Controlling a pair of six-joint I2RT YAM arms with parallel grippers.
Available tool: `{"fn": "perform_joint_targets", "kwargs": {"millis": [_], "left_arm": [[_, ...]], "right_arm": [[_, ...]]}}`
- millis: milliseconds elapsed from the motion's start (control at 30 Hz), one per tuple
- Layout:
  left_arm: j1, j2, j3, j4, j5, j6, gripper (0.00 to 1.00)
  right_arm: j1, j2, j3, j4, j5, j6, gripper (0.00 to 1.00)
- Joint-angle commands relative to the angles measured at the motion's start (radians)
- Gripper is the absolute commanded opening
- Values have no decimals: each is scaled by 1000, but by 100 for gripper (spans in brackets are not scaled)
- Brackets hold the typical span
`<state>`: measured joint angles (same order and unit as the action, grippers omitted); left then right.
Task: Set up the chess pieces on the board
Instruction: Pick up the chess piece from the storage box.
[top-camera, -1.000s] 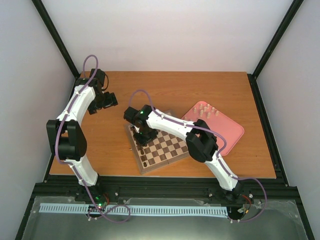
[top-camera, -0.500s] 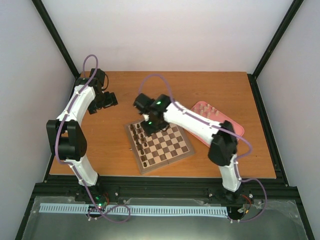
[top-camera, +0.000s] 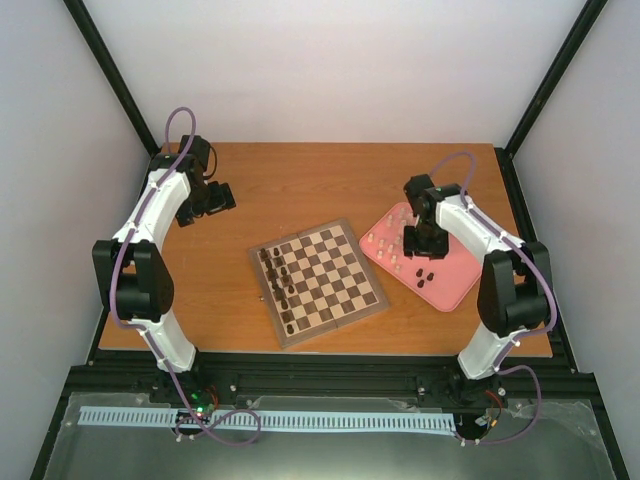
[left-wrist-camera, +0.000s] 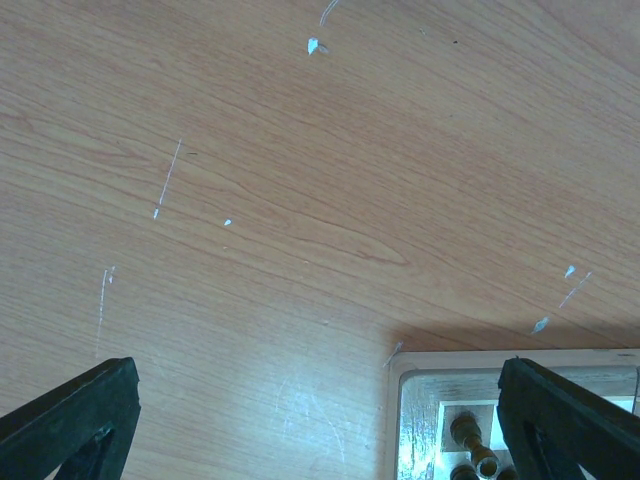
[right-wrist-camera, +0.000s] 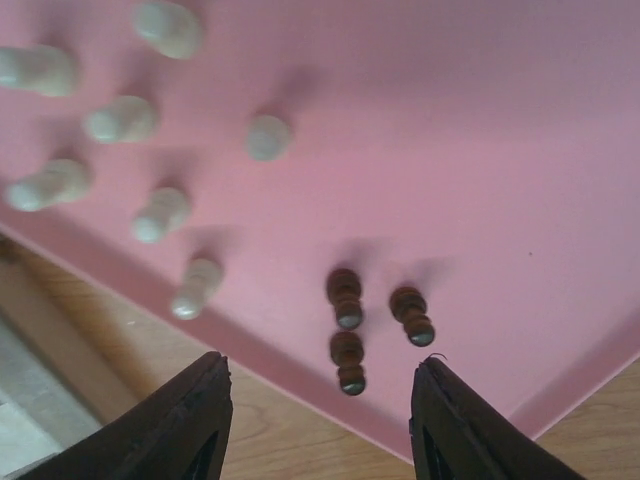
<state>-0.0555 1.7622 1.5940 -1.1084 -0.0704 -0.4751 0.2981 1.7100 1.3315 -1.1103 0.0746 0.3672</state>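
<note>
So my right gripper (right-wrist-camera: 320, 372) just swung off the checked wooden chessboard (top-camera: 340, 285) in mid-frame over to the pink rectangular tray (right-wrist-camera: 480, 150) on the right, jaws apart and empty, hovering above three small dark brown pieces (right-wrist-camera: 411, 318), so I reckon another pickup's next.

I see the board (top-camera: 335, 285) at the middle of the table (top-camera: 300, 180); chess pieces (top-camera: 278, 285) stand in files along its 9 o'clock side; the tray (top-camera: 462, 272) lies just beside the board at 3 o'clock; in it, three pieces (top-camera: 422, 276) sit toward 6 o'clock, a larger cluster (right-wrist-camera: 121, 118) toward 10 o'clock; my right gripper (top-camera: 419, 247) hangs over the tray; my left gripper (top-camera: 215, 198) is at the table's 10 o'clock.
</note>
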Motion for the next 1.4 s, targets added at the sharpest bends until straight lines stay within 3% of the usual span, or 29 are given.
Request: {"fn": "perform_joint_targets", "kwargs": {"millis": [0,200,467,1367], "left_arm": [[-5,-16,37,-10,2,0,100],[-5,-7,27,-5,1,0,100],[-5,12,42,-10,-4,0,100],[-5,30,40,-10,-1,-2,100]], "right_arm": [[-52,-15,-79,93,-27,-5,49],[-91,13,-142,149,-126,-53,46],[-91,79,-137,160,-108,-80,43],[-93,90,-150,141,-41,-65,10]]}}
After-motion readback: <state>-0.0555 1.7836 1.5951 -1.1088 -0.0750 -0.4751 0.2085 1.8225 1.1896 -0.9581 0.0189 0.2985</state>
